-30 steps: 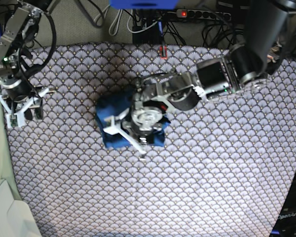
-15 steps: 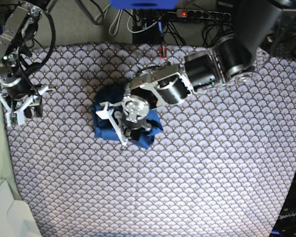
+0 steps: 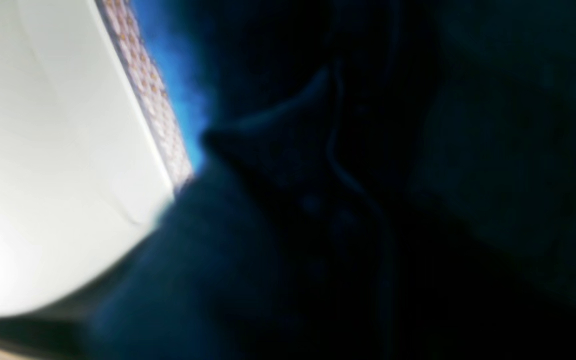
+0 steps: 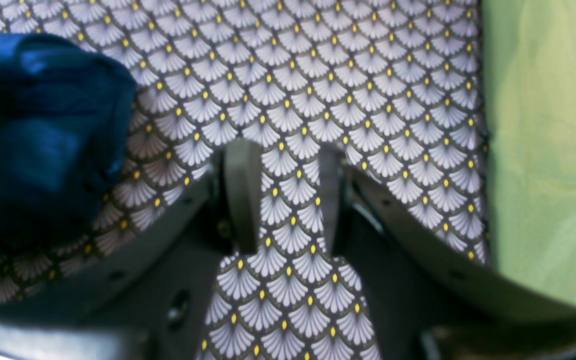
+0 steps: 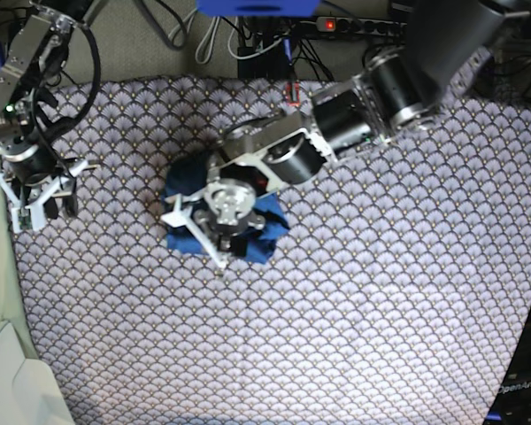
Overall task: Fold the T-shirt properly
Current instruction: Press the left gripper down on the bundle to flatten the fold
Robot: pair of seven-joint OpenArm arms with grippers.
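The T-shirt (image 5: 267,223) is a small blue bundle left of the table's middle on the scallop-patterned table cloth (image 5: 380,310). My left gripper (image 5: 199,237) presses down onto its top and hides most of it. In the left wrist view, dark blue T-shirt (image 3: 193,275) fills the frame beside one dark finger (image 3: 43,150); how the jaws stand does not show. My right gripper (image 4: 285,152) hovers open over bare table cloth (image 4: 318,75) near the left edge, apart from the T-shirt (image 4: 43,135). In the base view the right gripper (image 5: 40,208) is far left.
A power strip with cables (image 5: 354,25) lies behind the table's back edge. A pale box (image 5: 9,381) sits at the bottom left corner. Green flooring (image 4: 543,150) borders the table cloth's left edge.
The left arm has swung left and slightly back, and the blue bundle has slid left with it. The right arm has stayed in place.
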